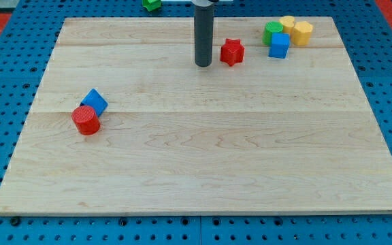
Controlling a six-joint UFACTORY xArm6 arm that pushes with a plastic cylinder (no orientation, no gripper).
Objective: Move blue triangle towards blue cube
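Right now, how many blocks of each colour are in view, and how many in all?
Blue: 2, the blue triangle and blue cube
Red: 2, the red cylinder and red star
Green: 2, at and
Yellow: 2, at and
Total: 8

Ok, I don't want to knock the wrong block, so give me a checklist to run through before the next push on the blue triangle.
1. Blue triangle located, at the view's left: ok.
2. Blue cube located, at the view's upper right: ok.
3. My tip behind the triangle for a push to the right: not ok; it sits mid-board near the top, just left of the red star.
4. Triangle free of neighbours: not ok; the red cylinder touches its lower left.
5. Room at the cube: cannot tell; the green block and yellow blocks crowd it.
6. Path between triangle and cube: not ok; the red star stands in it.
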